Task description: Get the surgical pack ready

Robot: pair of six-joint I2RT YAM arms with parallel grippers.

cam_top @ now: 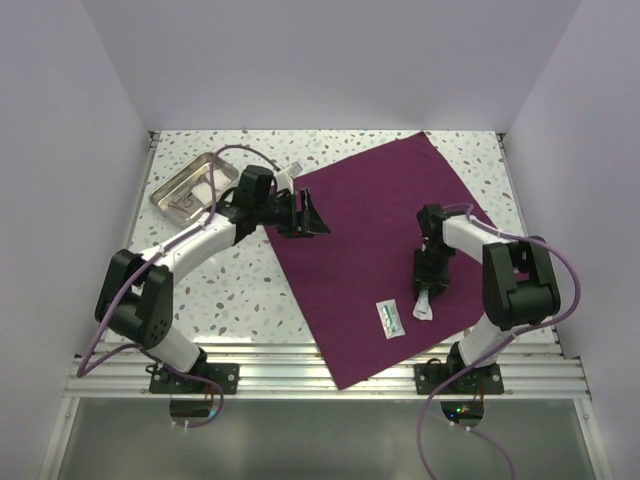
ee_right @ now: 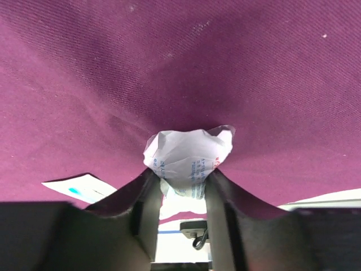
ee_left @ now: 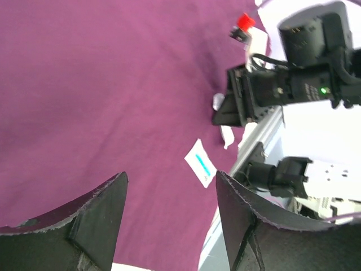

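Note:
The surgical pack is a deep purple cloth (cam_top: 370,220) spread flat as a wide sheet across the table's middle and right. My left gripper (cam_top: 305,213) hovers over the sheet's left part, open, with only cloth (ee_left: 113,84) showing between its fingers (ee_left: 98,209). My right gripper (ee_right: 180,172) is down on the cloth near its right front. Its fingers press both sides of a crumpled white packet (ee_right: 189,152) with blue print. That packet (cam_top: 425,308) rests on the cloth. A flat white packet with a teal stripe (cam_top: 391,318) lies on the cloth just to its left.
A metal tray (cam_top: 165,190) holding white pads sits at the back left, behind the left arm. The cloth's front corner hangs over the table's near edge onto the aluminium rails (cam_top: 300,365). White walls enclose the table on three sides.

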